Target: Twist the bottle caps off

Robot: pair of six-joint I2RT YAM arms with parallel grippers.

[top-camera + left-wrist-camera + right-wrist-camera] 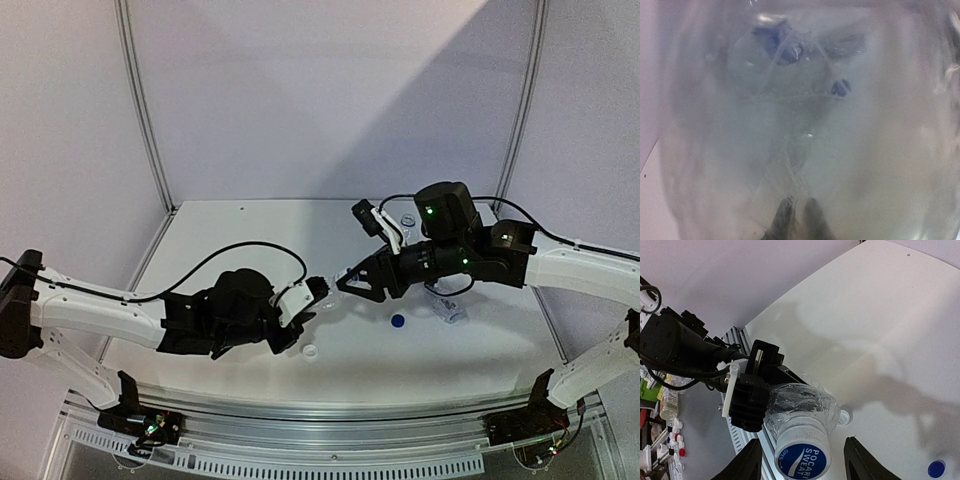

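From above, the left arm reaches in from the left and the right arm from the right, and they meet over the middle of the white tabletop (240, 240). The left pincer (318, 292) and the right pincer (348, 283) point at each other, tips close together. The plastic between them is too faint to make out from here. A loose blue cap (398, 321) lies on the tabletop below the right pincer, and a loose white cap (310, 352) lies nearer the front edge, below the left pincer. A second clear bottle (449, 312) lies on the tabletop under the right arm.

The left wrist camera is filled almost wholly by the crumpled clear bottle (840, 150), pressed close to the lens. The left pincer (799, 220) is clamped on it, its two dark fingers (785, 215) showing close together at the bottom. Dark blue smudges show through the plastic, but what they are cannot be told.

The right wrist camera looks along the bottle (800, 405), which juts out of the black left pincer (757, 402). The Pocari Sweat cap (802, 459), blue-faced with a white rim, is on its neck and faces the lens. The right pincer (803, 450) is part-way open, one finger on each side of that cap with a gap at both sides. The white cap (844, 417) lies just beside the bottle, and the blue cap (936, 469) lies at the lower right.
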